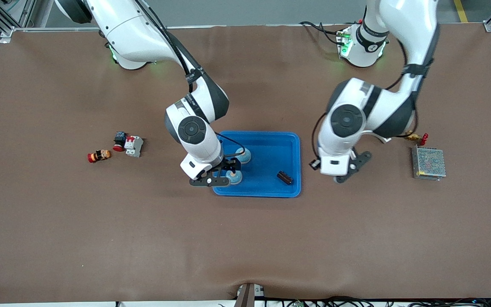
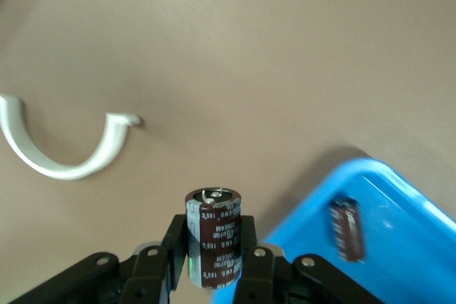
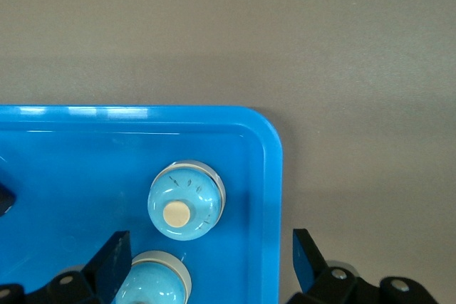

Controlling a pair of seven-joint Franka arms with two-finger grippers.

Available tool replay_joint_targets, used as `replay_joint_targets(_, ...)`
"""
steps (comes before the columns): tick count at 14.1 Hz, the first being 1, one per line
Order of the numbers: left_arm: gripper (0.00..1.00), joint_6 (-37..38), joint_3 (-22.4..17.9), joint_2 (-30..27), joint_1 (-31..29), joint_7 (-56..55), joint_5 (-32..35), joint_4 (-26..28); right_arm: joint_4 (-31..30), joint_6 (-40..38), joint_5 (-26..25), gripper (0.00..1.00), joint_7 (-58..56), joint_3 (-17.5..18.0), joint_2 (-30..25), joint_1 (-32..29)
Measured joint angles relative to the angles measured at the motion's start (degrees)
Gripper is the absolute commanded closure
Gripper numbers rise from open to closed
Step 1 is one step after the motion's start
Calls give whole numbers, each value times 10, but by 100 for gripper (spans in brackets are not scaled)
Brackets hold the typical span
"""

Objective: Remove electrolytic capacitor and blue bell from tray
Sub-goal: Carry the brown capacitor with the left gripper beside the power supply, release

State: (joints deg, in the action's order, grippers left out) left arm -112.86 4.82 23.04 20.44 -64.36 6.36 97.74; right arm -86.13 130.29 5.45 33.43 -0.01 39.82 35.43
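**Left gripper holds a capacitor beside the tray; right gripper open over the bells**

I see the left arm reaching down from its base, forearm bent toward the table. The left gripper [image 1: 342, 177] hangs over bare table just beside the blue tray [image 1: 293, 164], at the tray's end toward the left arm. In the left wrist view its fingers [image 2: 251, 261] are clamped on a capacitor [image 2: 214, 236], a dark brown cylinder held upright, with pale printed lettering on its sleeve and a silvery top.

A second dark capacitor [image 1: 284, 177] lies on its side in the tray, near the corner closest to the left gripper.

The right arm reaches down to the tray's other end. The right gripper [image 1: 224, 175] is over that end with its fingers [image 3: 110, 265] spread wide, holding nothing. Two bells sit in the tray there: light blue domes on grey bases. One bell [image 1: 244, 156] lies farther from the front camera, showing a cream button on top. The other bell [image 1: 234, 176], nearer the camera, sits between the open fingers, partly hidden.
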Motion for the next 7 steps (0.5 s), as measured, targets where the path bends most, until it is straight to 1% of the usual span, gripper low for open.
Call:
replay_joint_targets(3,100,22,-1,-11,-53,103,0,10,0,11,0,0,0,0,6,7)
replay_joint_targets(7,100,24,-2,-18,-136,239,2,38,0,23,0,0,6,0,18,11)
